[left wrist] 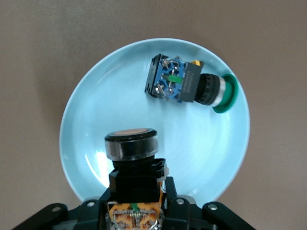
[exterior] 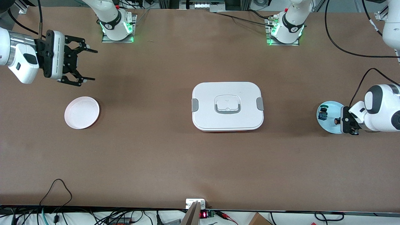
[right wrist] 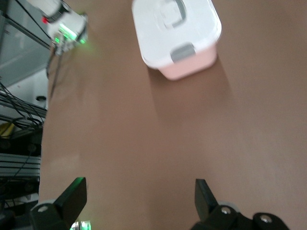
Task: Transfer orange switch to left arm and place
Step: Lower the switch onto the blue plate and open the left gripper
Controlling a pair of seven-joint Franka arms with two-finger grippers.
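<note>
Brown matte surface [exterior: 156, 150] fills the front view, with both arm bases at its top edge and cables along the lower edge. At its middle sits the box [exterior: 227, 106], white with grey side clips, lid on; only a sliver of its red base rim shows.

At the left arm's end of the surface lies a pale blue plate [left wrist: 96, 120], half covered in the front view by the left gripper [exterior: 345, 121], whose fingers cannot be made out there. In the left wrist view that gripper [left wrist: 136, 203] pinches the orange switch [left wrist: 132, 160] by its black body, just above the plate. The switch's long axis runs straight out from the gripper, its orange round cap pointing away and its tan end back between the fingers, cut off by the frame edge. A second switch [left wrist: 189, 84], dark with blue and green parts, lies on its side in the plate, apart from the held one.

The right gripper [exterior: 79, 64] moves with fingers spread wide, in the air over bare surface near a pink plate [exterior: 82, 112].
</note>
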